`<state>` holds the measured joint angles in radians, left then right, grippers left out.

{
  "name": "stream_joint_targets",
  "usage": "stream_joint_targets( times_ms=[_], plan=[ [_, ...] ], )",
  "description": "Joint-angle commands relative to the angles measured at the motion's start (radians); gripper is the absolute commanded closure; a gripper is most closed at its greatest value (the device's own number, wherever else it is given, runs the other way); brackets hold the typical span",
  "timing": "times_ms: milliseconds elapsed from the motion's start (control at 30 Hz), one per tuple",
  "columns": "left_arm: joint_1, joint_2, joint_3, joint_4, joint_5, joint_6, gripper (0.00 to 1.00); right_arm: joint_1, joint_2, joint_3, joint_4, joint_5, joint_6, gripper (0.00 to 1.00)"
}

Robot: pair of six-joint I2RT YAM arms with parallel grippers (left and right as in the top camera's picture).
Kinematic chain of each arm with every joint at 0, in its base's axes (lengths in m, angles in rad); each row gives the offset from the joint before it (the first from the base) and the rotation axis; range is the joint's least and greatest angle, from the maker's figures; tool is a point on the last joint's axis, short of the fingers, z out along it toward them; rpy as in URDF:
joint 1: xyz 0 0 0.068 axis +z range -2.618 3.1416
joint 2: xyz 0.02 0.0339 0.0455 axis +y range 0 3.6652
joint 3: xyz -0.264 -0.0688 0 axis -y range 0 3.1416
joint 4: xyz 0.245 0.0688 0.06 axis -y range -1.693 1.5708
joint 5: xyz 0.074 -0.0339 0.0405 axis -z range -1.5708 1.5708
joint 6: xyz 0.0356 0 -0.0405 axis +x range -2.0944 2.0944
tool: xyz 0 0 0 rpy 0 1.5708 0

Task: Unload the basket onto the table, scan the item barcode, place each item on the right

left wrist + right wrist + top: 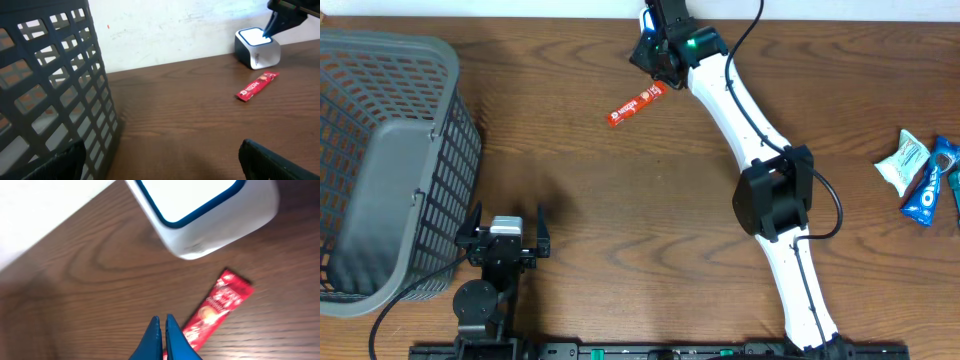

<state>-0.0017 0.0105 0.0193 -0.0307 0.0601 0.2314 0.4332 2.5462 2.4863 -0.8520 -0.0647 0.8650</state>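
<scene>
At the far edge of the table (570,200), the right arm reaches out long from its near-side base with the elbow bent mid-table. Its right gripper (162,325) is clenched tight on nothing, blue tips pressed together, hanging just in front of the white scanner (200,220) and just beyond the far end of the red sachet (216,305); whether it touches the sachet cannot be told. The sachet lies flat and diagonal on the wood just beside the scanner, while the left arm sits folded at the near-left edge next to the grey basket (380,150), left gripper (508,220) spread wide and empty, and snack packs (920,175) lie at the right edge.
</scene>
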Motion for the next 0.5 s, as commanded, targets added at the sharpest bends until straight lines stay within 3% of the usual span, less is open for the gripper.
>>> stream_joint_targets(
  times_ms=[0,33,133,200,367,467],
  plan=[
    [0.003,-0.006,-0.015,-0.036,-0.001,-0.012,0.02,0.007,0.005,0.019,-0.032,0.029,-0.097,0.96],
    [0.003,-0.006,-0.015,-0.036,-0.001,-0.012,0.02,0.019,0.005,0.019,-0.056,0.029,-0.097,0.85],
    [0.003,-0.006,-0.015,-0.036,-0.001,-0.013,0.02,0.054,0.005,0.018,-0.127,0.021,-0.096,0.24],
    [0.003,-0.006,-0.015,-0.036,-0.001,-0.013,0.02,0.077,0.010,0.014,-0.158,0.024,-0.066,0.01],
    [0.003,-0.006,-0.015,-0.036,-0.001,-0.012,0.02,0.127,0.068,-0.012,-0.109,0.165,0.145,0.01],
    [0.003,-0.006,-0.015,-0.036,-0.001,-0.012,0.02,0.131,0.104,-0.012,-0.048,0.194,0.152,0.12]
  ],
)
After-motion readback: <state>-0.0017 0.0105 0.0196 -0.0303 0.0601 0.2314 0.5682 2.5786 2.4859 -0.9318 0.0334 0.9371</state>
